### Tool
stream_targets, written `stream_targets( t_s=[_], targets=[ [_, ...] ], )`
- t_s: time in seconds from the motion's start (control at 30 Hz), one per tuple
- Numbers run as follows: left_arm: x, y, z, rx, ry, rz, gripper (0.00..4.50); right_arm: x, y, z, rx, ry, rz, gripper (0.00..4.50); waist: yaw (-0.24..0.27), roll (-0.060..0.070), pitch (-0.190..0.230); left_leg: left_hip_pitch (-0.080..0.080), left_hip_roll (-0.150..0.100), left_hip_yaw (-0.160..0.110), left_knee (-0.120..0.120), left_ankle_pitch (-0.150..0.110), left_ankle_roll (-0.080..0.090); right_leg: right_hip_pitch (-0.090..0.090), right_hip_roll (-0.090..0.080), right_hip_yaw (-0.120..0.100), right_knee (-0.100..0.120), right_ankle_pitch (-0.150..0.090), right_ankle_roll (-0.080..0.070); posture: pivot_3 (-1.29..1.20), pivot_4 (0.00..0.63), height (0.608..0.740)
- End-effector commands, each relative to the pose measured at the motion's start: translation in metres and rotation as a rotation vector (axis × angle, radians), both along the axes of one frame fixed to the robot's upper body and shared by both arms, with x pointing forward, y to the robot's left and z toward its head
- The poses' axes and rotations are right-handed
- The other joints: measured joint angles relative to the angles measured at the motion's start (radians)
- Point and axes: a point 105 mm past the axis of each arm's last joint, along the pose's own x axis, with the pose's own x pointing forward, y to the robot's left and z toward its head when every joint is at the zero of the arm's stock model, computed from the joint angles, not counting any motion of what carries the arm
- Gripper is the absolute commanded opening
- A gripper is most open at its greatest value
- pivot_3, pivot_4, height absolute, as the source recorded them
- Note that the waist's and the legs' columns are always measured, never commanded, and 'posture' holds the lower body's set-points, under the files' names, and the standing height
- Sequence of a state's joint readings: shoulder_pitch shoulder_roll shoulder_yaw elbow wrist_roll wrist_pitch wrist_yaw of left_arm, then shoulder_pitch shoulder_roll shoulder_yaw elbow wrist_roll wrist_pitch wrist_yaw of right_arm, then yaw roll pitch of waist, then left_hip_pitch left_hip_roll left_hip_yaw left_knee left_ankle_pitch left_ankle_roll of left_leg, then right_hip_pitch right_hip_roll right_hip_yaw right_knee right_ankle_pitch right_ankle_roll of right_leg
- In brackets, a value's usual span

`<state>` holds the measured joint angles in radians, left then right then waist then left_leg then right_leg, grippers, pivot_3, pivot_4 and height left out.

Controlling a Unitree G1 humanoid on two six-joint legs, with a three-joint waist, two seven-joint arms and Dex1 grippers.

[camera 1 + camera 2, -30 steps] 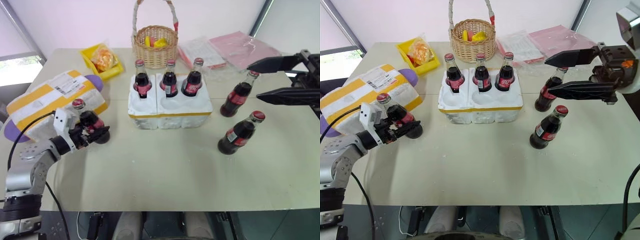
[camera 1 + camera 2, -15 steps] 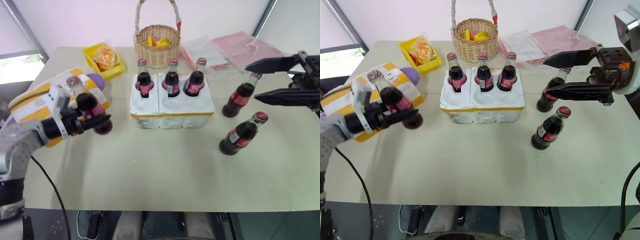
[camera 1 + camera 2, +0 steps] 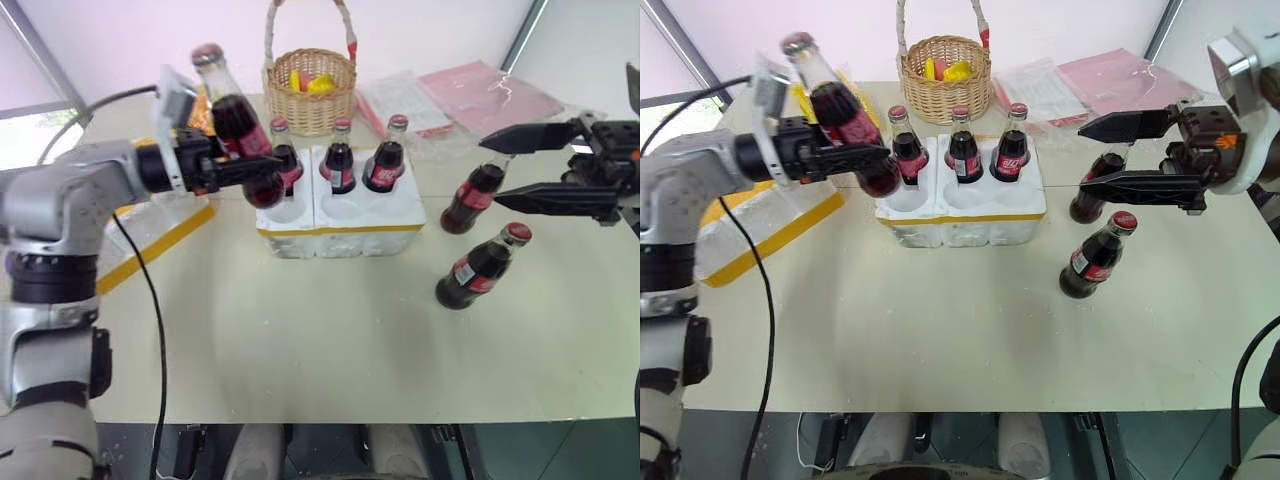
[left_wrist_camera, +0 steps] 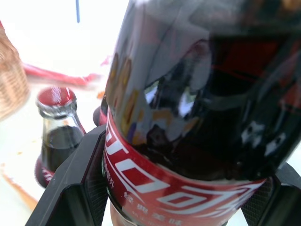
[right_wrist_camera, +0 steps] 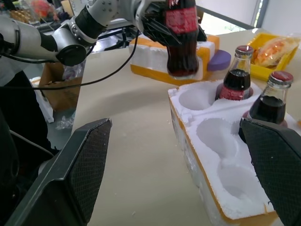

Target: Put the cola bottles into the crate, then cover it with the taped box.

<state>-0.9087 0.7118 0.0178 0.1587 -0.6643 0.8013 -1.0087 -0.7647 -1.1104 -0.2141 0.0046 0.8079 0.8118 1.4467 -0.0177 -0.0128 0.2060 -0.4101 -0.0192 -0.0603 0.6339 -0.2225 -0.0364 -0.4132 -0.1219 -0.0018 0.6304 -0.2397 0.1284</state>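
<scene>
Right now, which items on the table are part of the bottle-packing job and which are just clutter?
Part of the job:
- cola bottle held in the left gripper
- three bottles in the crate
- two bottles standing on the table by the open right gripper
- taped box

Just lying about:
- wicker basket
- yellow tray
- plastic bags

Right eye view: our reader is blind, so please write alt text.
The left gripper holds a cola bottle above the crate, where three bottles stand in the back wells. The open right gripper hovers by two more bottles on the table.
</scene>
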Motion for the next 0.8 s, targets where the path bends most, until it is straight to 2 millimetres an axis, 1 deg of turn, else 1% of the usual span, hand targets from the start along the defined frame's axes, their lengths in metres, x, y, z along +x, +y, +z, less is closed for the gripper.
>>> stream_targets(
  t_s=[0.03,0.13,0.23,0.47,0.53,0.67,0.8],
  targets=[
    [0.007,-0.003,0.012,0.020,-0.097,-0.011,2.88,-0.009,0.001,0.011,0.020,-0.055,0.006,4.50,-0.001,0.000,0.000,0.000,0.000,0.000,0.000,0.000,0.000,0.000,0.000,0.000,0.000,0.000,0.000,0.00,0.150,0.738],
    [0.015,-0.007,0.002,0.021,-0.082,-0.014,2.88,-0.012,0.000,0.010,0.029,-0.052,-0.009,4.50,0.001,-0.001,0.000,0.000,0.000,0.000,-0.001,0.000,0.000,-0.001,0.000,0.000,0.000,0.000,0.000,0.00,0.150,0.738],
    [0.018,-0.011,-0.003,-0.012,-0.058,-0.033,2.88,-0.014,-0.001,0.009,0.039,-0.048,-0.021,4.50,0.004,-0.001,0.000,-0.001,0.000,0.000,-0.001,0.000,0.000,-0.001,0.000,0.000,0.000,0.000,0.000,0.00,0.150,0.738],
    [0.028,-0.018,-0.019,-0.013,-0.032,-0.021,2.88,-0.013,-0.001,0.005,0.052,-0.043,-0.041,4.50,0.003,-0.001,0.000,-0.001,0.000,0.000,0.000,0.000,0.000,0.000,0.000,0.000,0.000,0.000,0.000,0.00,0.150,0.738],
    [0.028,-0.019,-0.026,0.024,-0.037,-0.026,2.88,-0.012,-0.001,0.005,0.056,-0.042,-0.044,4.50,0.003,-0.001,0.001,-0.001,0.000,0.000,0.000,0.000,0.000,0.000,0.000,0.000,0.000,0.000,0.000,0.00,0.150,0.738],
    [0.027,-0.019,-0.049,0.144,-0.067,-0.041,2.88,-0.010,-0.001,0.002,0.057,-0.039,-0.049,4.50,0.003,-0.001,0.001,-0.001,0.000,0.000,0.000,0.000,0.000,0.000,0.000,0.000,0.000,0.000,0.000,0.00,0.150,0.738],
    [0.024,-0.021,-0.059,0.188,-0.087,-0.050,2.88,-0.007,-0.001,0.000,0.057,-0.037,-0.055,4.50,0.000,-0.001,0.001,-0.001,0.000,0.000,0.000,0.000,0.000,-0.001,0.000,0.000,0.000,0.000,0.000,0.00,0.150,0.738]
  ],
)
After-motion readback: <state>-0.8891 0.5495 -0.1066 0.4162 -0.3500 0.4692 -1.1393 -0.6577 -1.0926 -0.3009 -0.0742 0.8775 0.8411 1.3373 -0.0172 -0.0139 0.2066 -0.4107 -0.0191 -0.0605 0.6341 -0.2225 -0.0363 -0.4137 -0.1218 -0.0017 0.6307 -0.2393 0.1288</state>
